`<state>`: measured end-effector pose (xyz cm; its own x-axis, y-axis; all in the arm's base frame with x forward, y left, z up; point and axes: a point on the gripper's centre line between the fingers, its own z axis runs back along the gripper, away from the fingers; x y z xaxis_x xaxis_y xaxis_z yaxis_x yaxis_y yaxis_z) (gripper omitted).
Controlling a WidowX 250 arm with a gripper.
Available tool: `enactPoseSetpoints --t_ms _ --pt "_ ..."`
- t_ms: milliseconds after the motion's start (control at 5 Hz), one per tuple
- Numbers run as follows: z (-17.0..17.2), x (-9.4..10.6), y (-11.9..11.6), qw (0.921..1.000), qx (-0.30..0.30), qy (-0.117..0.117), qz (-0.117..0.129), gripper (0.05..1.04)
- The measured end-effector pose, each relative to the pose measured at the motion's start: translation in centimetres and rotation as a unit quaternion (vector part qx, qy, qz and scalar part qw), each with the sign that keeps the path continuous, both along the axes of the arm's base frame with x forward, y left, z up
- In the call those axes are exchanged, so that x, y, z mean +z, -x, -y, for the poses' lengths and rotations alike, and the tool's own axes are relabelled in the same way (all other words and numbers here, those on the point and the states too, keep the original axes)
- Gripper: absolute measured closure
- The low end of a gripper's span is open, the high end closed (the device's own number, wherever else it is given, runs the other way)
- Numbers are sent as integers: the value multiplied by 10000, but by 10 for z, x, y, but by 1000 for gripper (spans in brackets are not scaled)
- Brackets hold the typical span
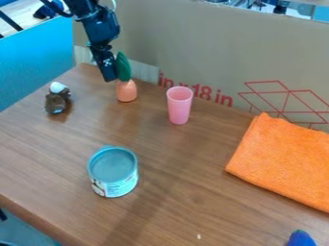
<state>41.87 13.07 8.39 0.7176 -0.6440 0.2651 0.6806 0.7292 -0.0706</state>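
In the upper middle of the frame, "in x 18 in" can be read in red print (pixel 216 97) on the cardboard (pixel 212 43). The label (pixel 117 189) on the can (pixel 113 166), lower left, cannot be read.

A fixed camera looks down at a slant from above the wooden surface (pixel 193 192), facing across it to the cardboard panel (pixel 199 43) behind and the blue panel (pixel 35 62) at far left, near enough that the frame crops the surface; the tin can (pixel 113 172) is closer to it than the tool (pixel 114 77)
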Motion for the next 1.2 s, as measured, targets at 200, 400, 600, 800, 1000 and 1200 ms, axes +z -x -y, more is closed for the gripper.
enactPoseSetpoints --t_ms 200,400,600,800,1000,1200 --pt "4 0 -1 10000 3 20 -21 81" --pt "7 3 -7 9998 30 113 168 146" --pt "11 -3 -11 9991 104 227 336 417" --pt "13 -9 -9 9990 117 277 332 706" --pt "17 -9 -6 9987 130 335 356 865" --pt "22 -2 4 9983 73 391 433 906"
